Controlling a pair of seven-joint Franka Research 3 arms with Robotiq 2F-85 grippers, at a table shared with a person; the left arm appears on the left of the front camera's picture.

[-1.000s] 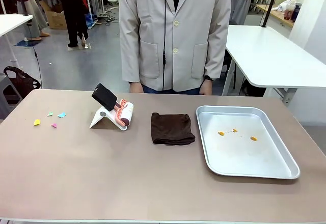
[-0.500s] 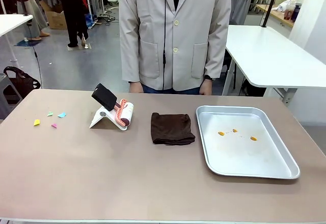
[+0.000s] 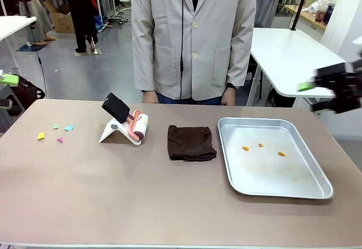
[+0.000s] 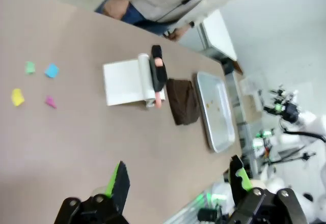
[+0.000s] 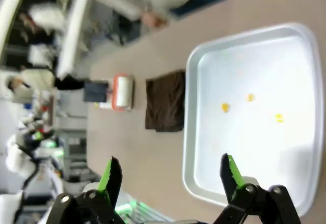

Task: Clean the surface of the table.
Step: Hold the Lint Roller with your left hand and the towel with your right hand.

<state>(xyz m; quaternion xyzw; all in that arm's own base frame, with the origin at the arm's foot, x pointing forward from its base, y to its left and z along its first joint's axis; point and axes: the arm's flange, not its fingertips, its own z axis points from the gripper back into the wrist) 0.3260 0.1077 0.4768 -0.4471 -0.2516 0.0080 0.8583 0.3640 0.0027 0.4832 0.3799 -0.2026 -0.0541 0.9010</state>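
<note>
The table has a brownish top. At its left lie several coloured paper scraps, also seen in the left wrist view. A lint roller rests on a white stand, and a folded brown cloth lies at the middle. My left gripper hangs open, high over the table's near left side; one green pad shows at the left edge. My right gripper, blurred, is at the right edge above the table, and stands open over the tray.
A silver metal tray with a few orange bits sits at the right. A person in a pale jacket stands at the far edge, with hands hanging by the table. A white table is behind on the right.
Both grippers have come into the front view, the left at the left edge and the right at the right edge. Nothing on the table has moved.
</note>
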